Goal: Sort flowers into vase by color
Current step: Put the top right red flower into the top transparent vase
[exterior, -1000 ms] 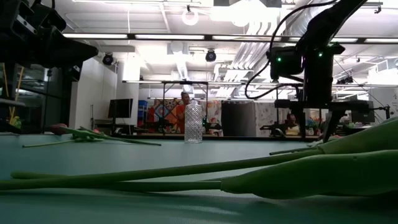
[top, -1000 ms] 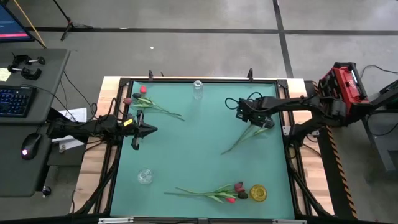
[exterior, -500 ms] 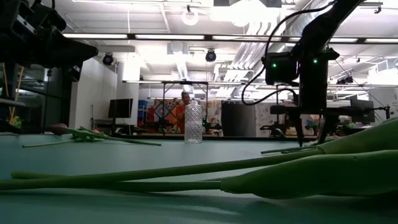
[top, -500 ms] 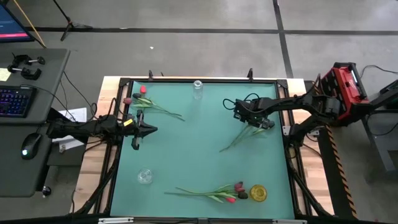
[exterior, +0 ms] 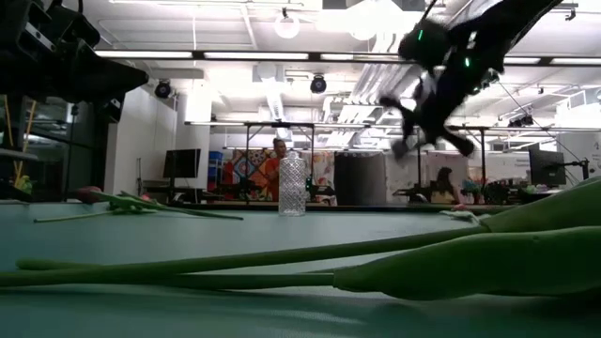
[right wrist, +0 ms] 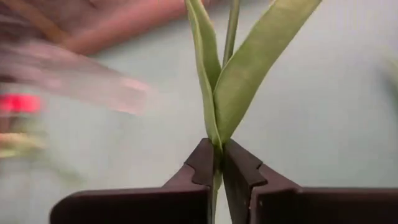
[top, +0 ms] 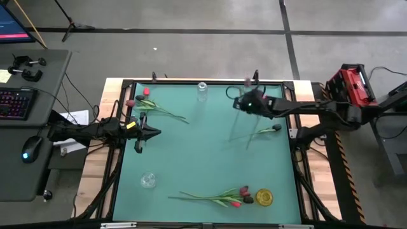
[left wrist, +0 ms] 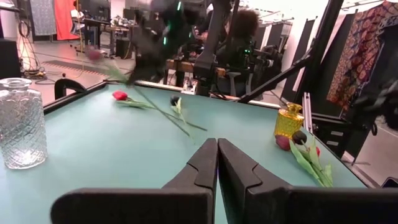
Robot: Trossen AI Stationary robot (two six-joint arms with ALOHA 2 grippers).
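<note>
Here the flower (right wrist: 231,68) that matters is off the table, its green stem and two leaves pinched between the fingers of the right gripper (top: 248,104), which hangs in the air over the far right part of the teal mat (top: 191,159). In the high view the stem trails down and toward the near edge from that grip, so the bloom end seems to be carried uppermost, likely so the stem can go down into a vase mouth first. Its colour cannot be told for sure.

The nearest candidate is the clear glass vase (top: 202,91) at the far edge of the mat, just to the left of the held flower. A second clear vase (top: 148,180) stands near the left front, and a small yellow vase (top: 263,198) sits at the front right.

More flowers wait: a dark-headed one (top: 267,130) lies on the mat below the right gripper, three lie at the far left with red and darker heads, and a bunch (top: 219,196) rests just beside the yellow vase.

The left gripper (top: 139,133) waits at the left edge of the mat, its fingers pressed together on nothing.
</note>
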